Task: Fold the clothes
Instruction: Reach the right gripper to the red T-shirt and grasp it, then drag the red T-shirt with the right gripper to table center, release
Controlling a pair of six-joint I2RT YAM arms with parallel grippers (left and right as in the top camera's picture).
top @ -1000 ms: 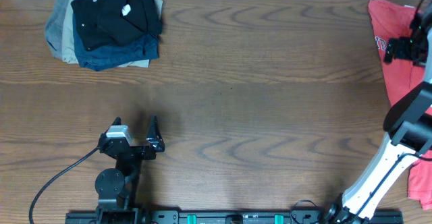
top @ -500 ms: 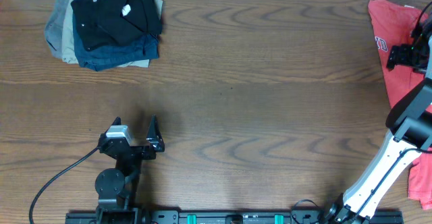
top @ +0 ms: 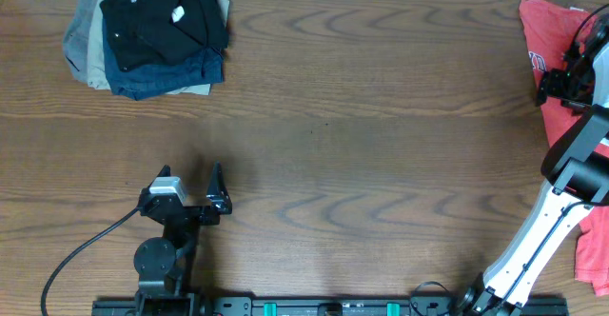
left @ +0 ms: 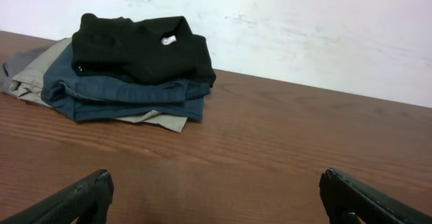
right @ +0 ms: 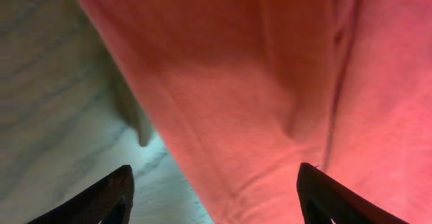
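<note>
Right gripper: at the far right table edge, over the shirt. In the right wrist view, the gripper has both dark fingertips spread wide at the bottom corners. Red cloth fills only the right part of the span between them. Jaws open, not clamped on anything. Whether the tips touch the fabric cannot be told.

Left gripper: parked near the front of the table, left of centre, well apart from any cloth. In the left wrist view its tips sit far apart over bare wood. Open, holding nothing.

View differences:
- Overhead alone shows the full layout. The shirt lies crumpled at the right edge and runs out of frame, with a strip of lettering just left of the right gripper. More red cloth shows at the lower right corner.
- Right wrist shows only plain shirt fabric, with a soft crease running down it and its edge crossing diagonally. The table is pale and blurred to the left. No lettering here.
- Left wrist shows no shirt. It shows the stack side-on: black on top with a small white tag, navy under it, tan and grey at the bottom, and a white wall behind.
- Overhead places that stack at the far left corner of the table, well apart from the shirt.
</note>
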